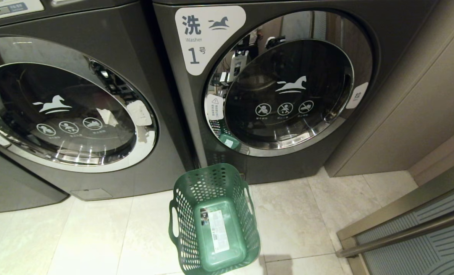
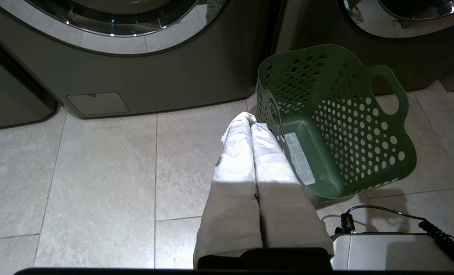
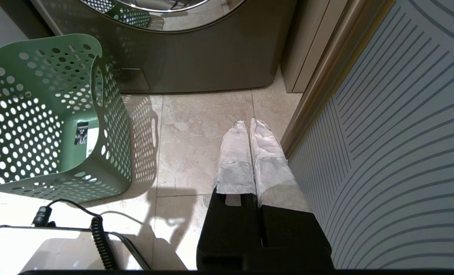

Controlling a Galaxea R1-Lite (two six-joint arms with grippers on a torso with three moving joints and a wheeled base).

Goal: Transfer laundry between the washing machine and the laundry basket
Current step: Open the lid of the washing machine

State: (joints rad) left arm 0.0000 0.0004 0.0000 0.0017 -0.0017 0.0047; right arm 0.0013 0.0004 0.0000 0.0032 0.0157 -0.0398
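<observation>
The task seems to be at its very start: both arms hang parked low over the floor tiles (image 2: 97, 172), and no laundry is visible anywhere. The left gripper (image 2: 251, 119) has its cloth-wrapped fingers pressed together just beside the laundry basket (image 1: 211, 183); the right gripper (image 3: 248, 123) is pressed together too, holding nothing, near the ribbed panel (image 3: 395, 145). The basket stands upright on the floor, holding only a white sticker (image 1: 217, 229). Of the 2 machines, the right one carries the label 1 (image 1: 205, 38); the left one (image 1: 142, 61) is probably the washing machine meant, though its label is not shown. Both doors are closed, so the next move calls for opening a door.
</observation>
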